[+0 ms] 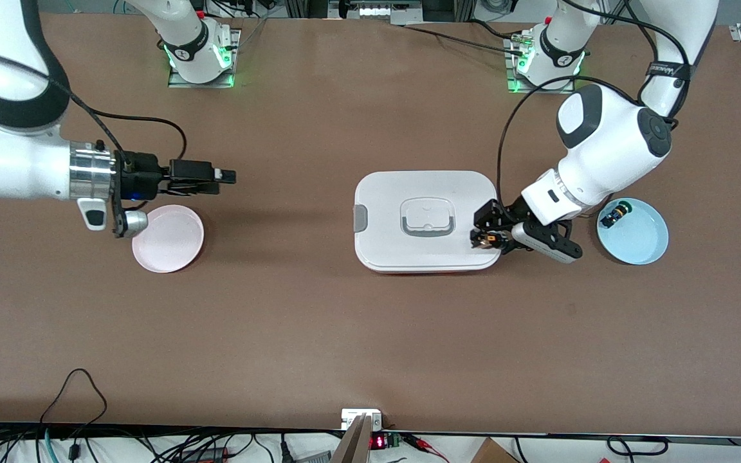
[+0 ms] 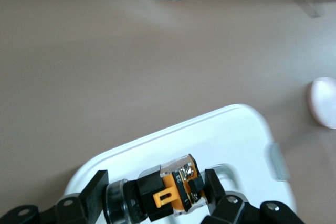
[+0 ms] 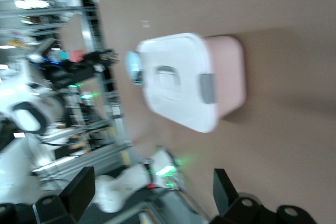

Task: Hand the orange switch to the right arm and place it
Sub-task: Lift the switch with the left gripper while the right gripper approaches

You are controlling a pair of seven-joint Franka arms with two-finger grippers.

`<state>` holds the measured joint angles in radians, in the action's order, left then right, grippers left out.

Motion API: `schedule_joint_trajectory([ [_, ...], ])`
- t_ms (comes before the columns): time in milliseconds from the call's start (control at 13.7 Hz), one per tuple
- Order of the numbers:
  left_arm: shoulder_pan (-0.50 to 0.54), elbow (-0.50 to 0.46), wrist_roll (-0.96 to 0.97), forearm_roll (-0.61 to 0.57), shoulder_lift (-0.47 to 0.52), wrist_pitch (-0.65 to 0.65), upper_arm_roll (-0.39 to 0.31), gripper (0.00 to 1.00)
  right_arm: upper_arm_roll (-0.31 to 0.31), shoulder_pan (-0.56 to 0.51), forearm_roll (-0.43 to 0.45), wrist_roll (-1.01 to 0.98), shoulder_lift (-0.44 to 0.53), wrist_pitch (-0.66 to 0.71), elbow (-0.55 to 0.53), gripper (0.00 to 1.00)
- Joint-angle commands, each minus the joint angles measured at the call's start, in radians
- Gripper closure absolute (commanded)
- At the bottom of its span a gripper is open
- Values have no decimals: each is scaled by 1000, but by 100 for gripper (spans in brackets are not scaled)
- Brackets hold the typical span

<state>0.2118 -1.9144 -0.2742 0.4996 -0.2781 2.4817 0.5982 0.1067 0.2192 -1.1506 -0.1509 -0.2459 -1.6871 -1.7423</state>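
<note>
The orange switch (image 1: 487, 239) (image 2: 168, 192), black-bodied with orange parts, is clamped sideways between the jaws of my left gripper (image 1: 486, 236) (image 2: 156, 190). The gripper hangs over the corner of the white box lid (image 1: 383, 193) (image 2: 210, 140) toward the left arm's end of the table. My right gripper (image 1: 219, 181) (image 3: 152, 187) stands open and empty, held slanting downward over the table beside the pink plate (image 1: 168, 239) (image 2: 323, 102). It points toward the box.
The white-lidded pink box (image 3: 178, 85) sits mid-table. A light blue plate (image 1: 634, 235) toward the left arm's end holds a small green-capped switch (image 1: 616, 213). Cables and a small display run along the table edge nearest the front camera.
</note>
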Motion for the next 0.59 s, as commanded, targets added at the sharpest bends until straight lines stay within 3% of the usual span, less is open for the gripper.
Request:
schedule_joint_trajectory([
  [0,-3,54,-285,260,-23,-18,28,100,5,25,-219,-106,-42,13,-19,0],
  [293,-26,78,-861,668,-32,-15,60,100,5,66,-401,-118,-107,12,-26,0],
  [512,-83,121,-1254,951,-59,-12,64,100,5,98,-480,-40,-139,3,-26,0],
])
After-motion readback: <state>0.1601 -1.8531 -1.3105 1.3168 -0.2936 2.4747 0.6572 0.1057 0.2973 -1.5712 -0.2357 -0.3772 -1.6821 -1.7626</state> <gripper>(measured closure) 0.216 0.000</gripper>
